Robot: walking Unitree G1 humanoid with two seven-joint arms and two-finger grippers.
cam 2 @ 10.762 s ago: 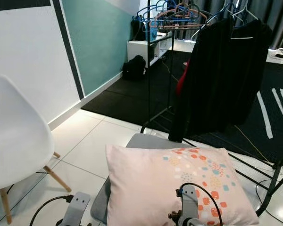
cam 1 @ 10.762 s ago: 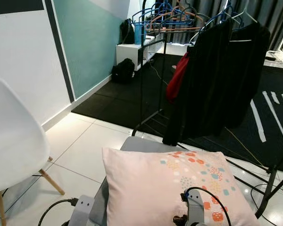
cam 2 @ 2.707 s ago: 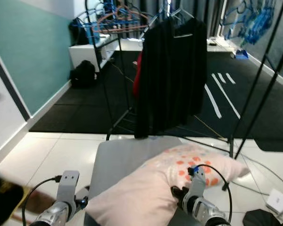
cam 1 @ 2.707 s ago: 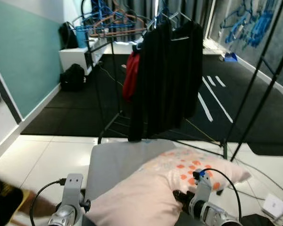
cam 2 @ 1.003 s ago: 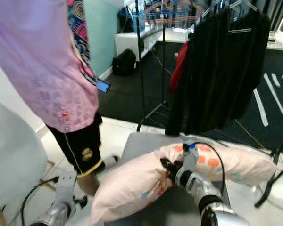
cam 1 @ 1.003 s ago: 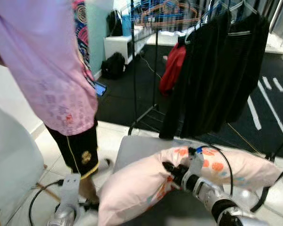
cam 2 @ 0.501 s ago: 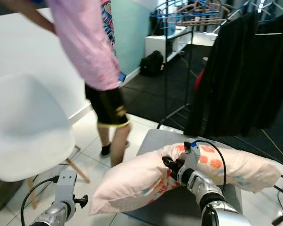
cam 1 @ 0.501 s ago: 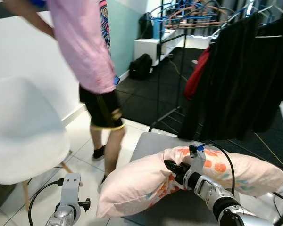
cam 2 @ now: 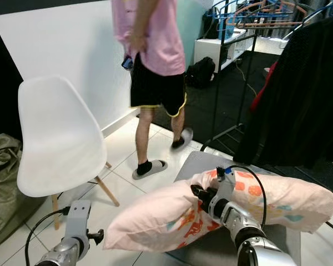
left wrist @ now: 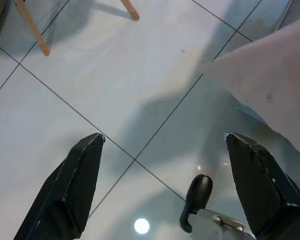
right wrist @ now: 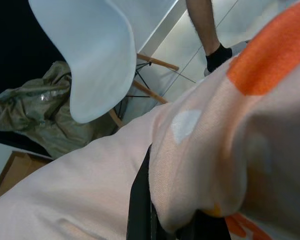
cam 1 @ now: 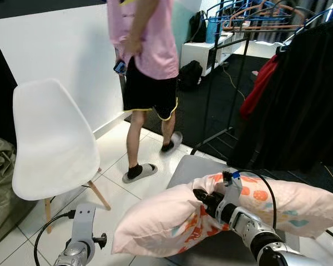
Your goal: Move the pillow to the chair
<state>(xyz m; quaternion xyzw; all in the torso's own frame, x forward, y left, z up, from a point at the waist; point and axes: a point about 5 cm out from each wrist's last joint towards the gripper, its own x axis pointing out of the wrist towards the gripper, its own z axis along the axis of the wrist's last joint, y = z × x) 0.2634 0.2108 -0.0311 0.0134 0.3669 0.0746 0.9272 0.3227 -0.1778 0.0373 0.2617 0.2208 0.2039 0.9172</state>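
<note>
Head views: the right tool point(cam 1: 201, 198) is pinched into the middle of the pink pillow point(cam 1: 172, 219), which is lifted and sagging at both ends above the grey surface point(cam 2: 195, 162). The white chair point(cam 1: 47, 147) sits at ten o'clock, seat bare, so the carry and drop are left. A person point(cam 1: 147, 61) stands at twelve. Left wrist view: the left tool point(left wrist: 162, 187) hangs wide over floor tiles point(left wrist: 90, 90). Right wrist view: pillow fabric bunched against a black finger, chair beyond. No readable writing anywhere.
</note>
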